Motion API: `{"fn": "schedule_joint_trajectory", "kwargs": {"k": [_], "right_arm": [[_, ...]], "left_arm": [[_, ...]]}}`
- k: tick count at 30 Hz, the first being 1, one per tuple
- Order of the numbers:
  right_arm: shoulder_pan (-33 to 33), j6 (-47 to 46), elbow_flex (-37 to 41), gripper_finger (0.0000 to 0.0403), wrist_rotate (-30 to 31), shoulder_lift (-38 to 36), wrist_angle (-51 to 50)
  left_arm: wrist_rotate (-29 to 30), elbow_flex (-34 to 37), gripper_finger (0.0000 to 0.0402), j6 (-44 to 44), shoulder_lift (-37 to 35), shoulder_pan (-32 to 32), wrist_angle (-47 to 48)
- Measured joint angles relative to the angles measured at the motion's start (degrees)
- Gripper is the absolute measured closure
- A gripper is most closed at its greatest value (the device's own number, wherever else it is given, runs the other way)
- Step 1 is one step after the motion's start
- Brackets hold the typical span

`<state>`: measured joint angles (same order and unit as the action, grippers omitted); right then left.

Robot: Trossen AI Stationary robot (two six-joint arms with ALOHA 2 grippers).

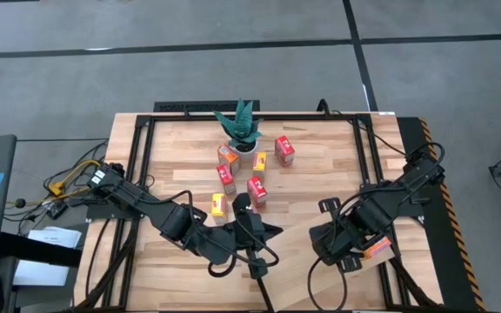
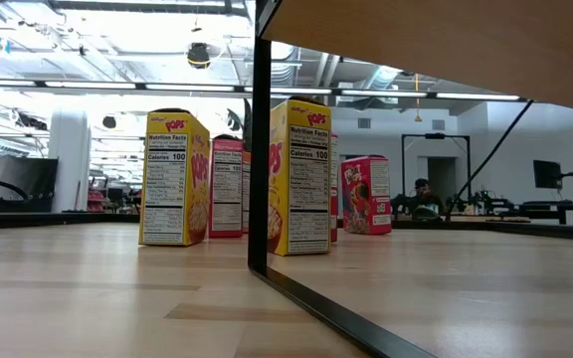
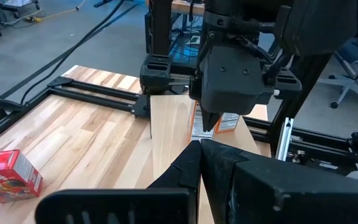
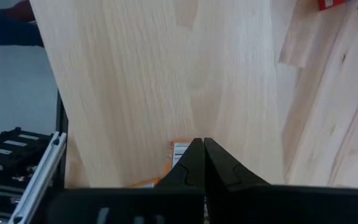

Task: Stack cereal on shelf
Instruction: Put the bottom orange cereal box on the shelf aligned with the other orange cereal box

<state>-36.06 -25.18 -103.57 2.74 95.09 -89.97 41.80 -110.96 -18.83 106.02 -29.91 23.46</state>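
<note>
Clustering around the potted plant [image 1: 240,126], six cereal boxes stand upright on the planked bench [image 1: 320,178]. An orange box [image 1: 227,156] touches the plant's pot on the left-arm side, and a red box [image 1: 284,149] stands just beside the pot on the right-arm side. A small yellow one [image 1: 261,161] sits in front of the plant. Farther from the plant towards the arms come a red box [image 1: 226,176], another red box [image 1: 257,189] and a yellow box [image 1: 218,204].

A seventh box, orange [image 1: 377,248], lies well apart from the plant, under the right arm's wrist. Whether anything grips it I cannot tell.

The left end effector [image 3: 201,148] hangs past the yellow box on the side away from the plant, its fingers pressed together on nothing. The right end effector [image 4: 197,148] faces it from the opposite side, its fingers likewise together and holding nothing. Between the two lies the shelf [image 3: 169,124], a smooth pale board with the orange box at its right-arm end. In the low view the same pale board [image 2: 416,40] shows overhead with a dark edge.
</note>
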Motion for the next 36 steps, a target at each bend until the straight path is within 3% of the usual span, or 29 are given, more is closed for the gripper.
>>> {"fn": "schedule_joint_trajectory", "kwargs": {"k": [22, 36], "right_arm": [[-2.95, -10.53, -0.01, 0.0393, -0.92, 0.00, -0.02], [-1.23, -10.58, -0.56, 0.0392, -0.93, 0.06, -0.19]], "left_arm": [[-0.94, 0.00, 0.0401, 0.10, 0.00, -0.02, -0.11], [-1.21, 0.00, 0.0401, 0.74, 0.00, -0.02, 0.06]]}}
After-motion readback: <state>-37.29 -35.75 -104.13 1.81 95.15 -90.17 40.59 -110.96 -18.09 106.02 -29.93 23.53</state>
